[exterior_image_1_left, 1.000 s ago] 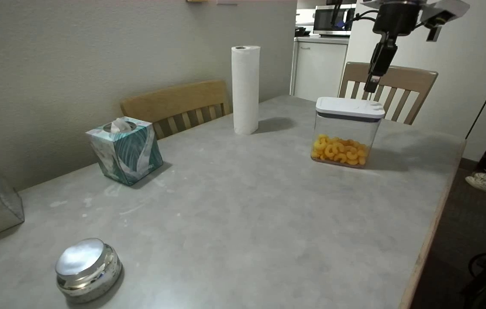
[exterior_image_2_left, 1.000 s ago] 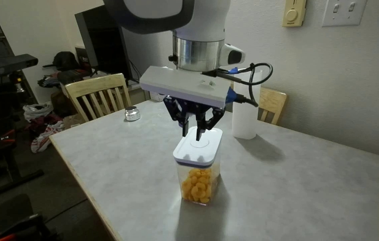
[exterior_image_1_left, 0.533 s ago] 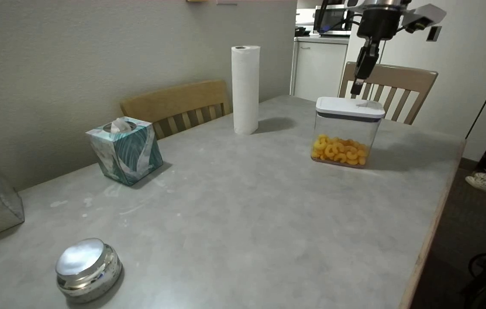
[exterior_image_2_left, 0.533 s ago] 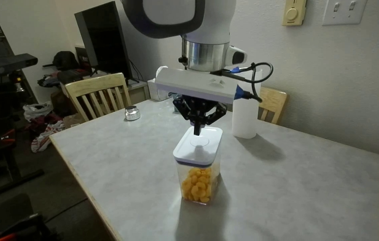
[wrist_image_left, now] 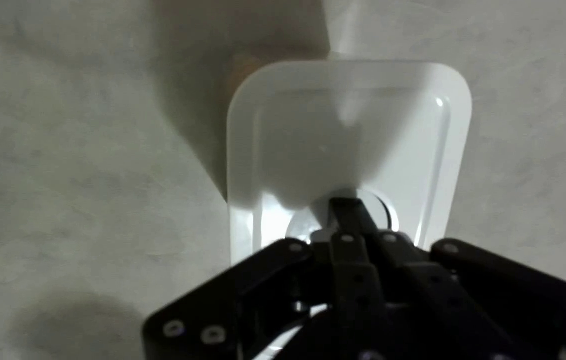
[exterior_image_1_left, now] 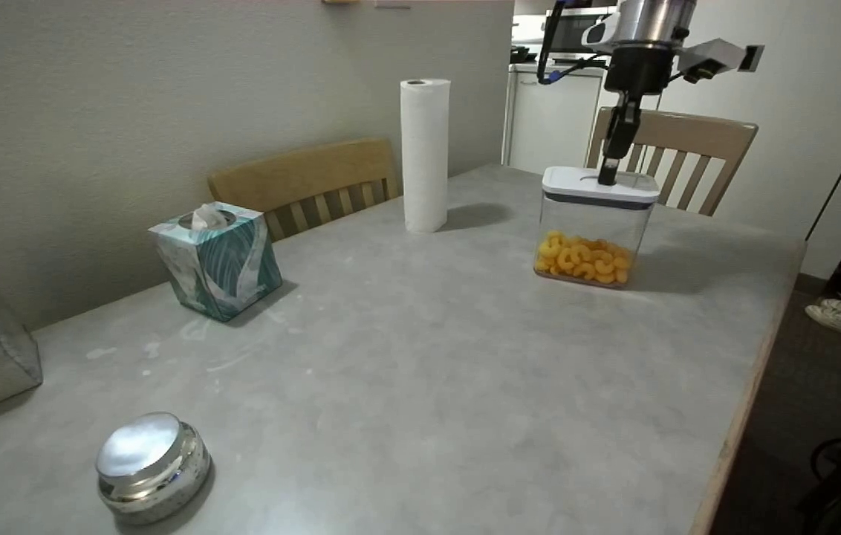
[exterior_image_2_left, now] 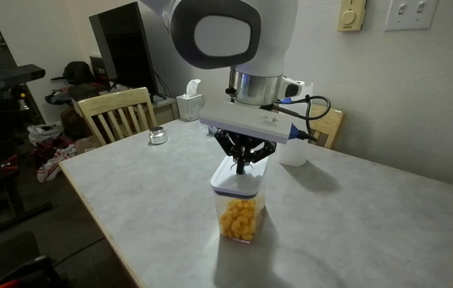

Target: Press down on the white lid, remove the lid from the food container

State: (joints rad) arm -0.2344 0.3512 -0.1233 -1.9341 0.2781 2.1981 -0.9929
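1. Lower now, my clenched gripper point(exterior_image_2_left: 241, 170) meets the button point(wrist_image_left: 373, 206) on the white lid point(wrist_image_left: 345, 142); the food container point(exterior_image_1_left: 593, 221) beneath has shifted.
2. I'm likely pressing.
3. Next: rise, then spread to grasp.

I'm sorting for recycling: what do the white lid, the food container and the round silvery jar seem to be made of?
White lid: probably plastic, glossy, with crisp highlights along its moulded rim.
Food container: likely clear rigid plastic, possibly glass; the yellow snacks show through.
Round silvery jar: metal or metallic coating, polished; mirror-like reflections.
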